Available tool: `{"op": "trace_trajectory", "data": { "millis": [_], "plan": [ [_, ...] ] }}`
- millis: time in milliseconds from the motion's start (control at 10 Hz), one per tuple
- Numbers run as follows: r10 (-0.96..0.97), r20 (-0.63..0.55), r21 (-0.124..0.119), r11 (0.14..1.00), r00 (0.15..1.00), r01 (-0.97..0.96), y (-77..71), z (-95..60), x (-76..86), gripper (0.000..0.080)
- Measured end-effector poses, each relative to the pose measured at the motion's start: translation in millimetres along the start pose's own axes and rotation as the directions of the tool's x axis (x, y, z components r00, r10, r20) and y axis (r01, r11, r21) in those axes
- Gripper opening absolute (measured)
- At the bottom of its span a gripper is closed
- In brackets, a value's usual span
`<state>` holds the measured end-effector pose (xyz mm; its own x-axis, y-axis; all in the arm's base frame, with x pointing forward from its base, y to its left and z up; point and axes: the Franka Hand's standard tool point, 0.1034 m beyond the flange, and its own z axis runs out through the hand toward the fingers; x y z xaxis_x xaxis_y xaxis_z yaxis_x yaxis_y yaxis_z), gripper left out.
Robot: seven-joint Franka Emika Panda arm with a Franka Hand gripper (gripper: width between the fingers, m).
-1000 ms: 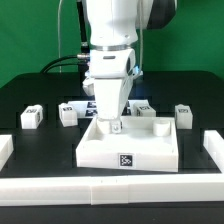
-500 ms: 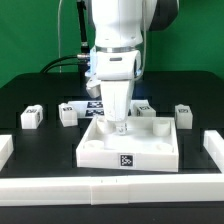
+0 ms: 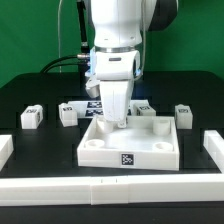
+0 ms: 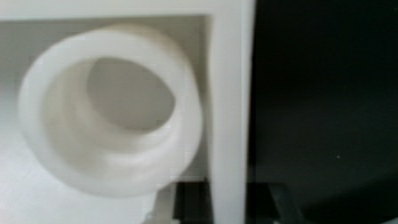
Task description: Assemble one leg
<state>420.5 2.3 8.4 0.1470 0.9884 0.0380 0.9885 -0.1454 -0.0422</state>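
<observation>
The leg [image 3: 68, 114] closest to the arm on the exterior view's left is a small, chunky white block with a black-and-white square tag on the face turned this way. It stands on the black table [image 3: 40, 142], just off the far corner of the panel [image 3: 100, 152] on the exterior view's left. A second leg [image 3: 31, 117] of the same look sits further out on that side, apart from the first. A third leg [image 3: 184, 115] stands on the exterior view's right, near the panel's far corner.

The gripper [image 3: 117, 122] hangs straight down at the panel's raised back rim, its fingers on either side of that rim. I cannot tell how far the fingers are parted or whether they hold anything.

The wrist view shows one round socket [image 4: 107, 110] very close, beside the panel's rim, with black table beyond. The marker board [image 3: 86, 105] lies behind the panel, partly hidden by the arm.
</observation>
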Motion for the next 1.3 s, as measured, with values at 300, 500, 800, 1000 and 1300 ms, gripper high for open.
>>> {"op": "trace_trajectory", "data": {
  "millis": [300,500,800,1000,1300],
  "plan": [
    [0.000,0.000,0.000,1.000,1.000,0.000,0.1,0.0,0.0,0.0057],
    [0.000,0.000,-0.001,1.000,1.000,0.000,0.2,-0.1,0.0,0.0057],
    [-0.021,-0.007,-0.013,1.000,1.000,0.021,19.0,-0.2,8.7,0.0057],
    [-0.047,-0.018,-0.034,0.998,0.999,0.046,37.0,-0.6,17.1,0.0058],
    [-0.081,-0.034,-0.055,0.995,0.996,0.079,52.5,-0.7,42.0,0.0058]
  ]
}}
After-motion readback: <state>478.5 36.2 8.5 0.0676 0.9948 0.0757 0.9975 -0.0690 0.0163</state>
